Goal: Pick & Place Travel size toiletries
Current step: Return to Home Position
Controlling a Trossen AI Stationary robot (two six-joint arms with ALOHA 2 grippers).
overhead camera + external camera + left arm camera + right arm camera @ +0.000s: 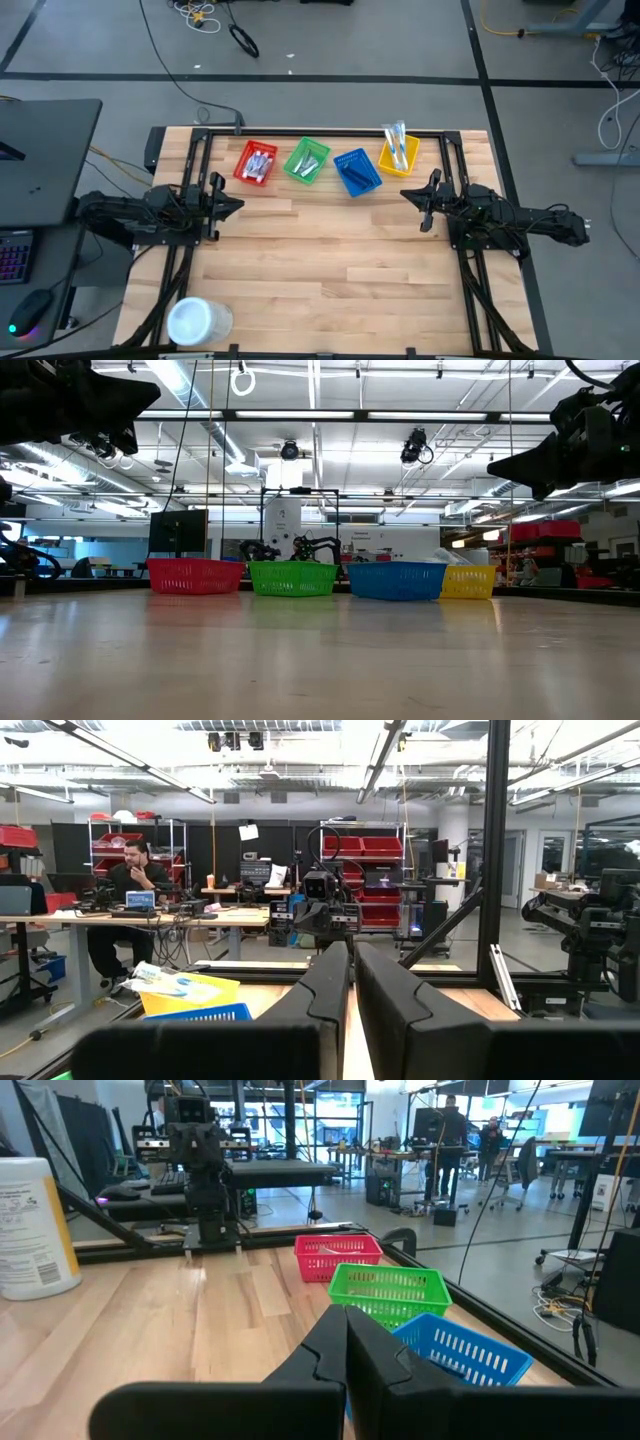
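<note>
The travel size toiletries lie in four baskets in a row along the table's far edge. White-and-blue pieces are in the red basket, pale ones in the green basket and dark blue ones in the blue basket. Toothbrushes stick up out of the yellow basket. My left gripper hangs shut above the table's left side, level with the baskets' near edge, holding nothing. My right gripper hangs shut on the right, just near of the yellow basket, with nothing between its fingers.
A big white round tub stands at the near left corner. Black frame rails run along the far edge and both sides. Bare wood spreads between the arms and toward the near edge. A person sits at a desk beyond the table.
</note>
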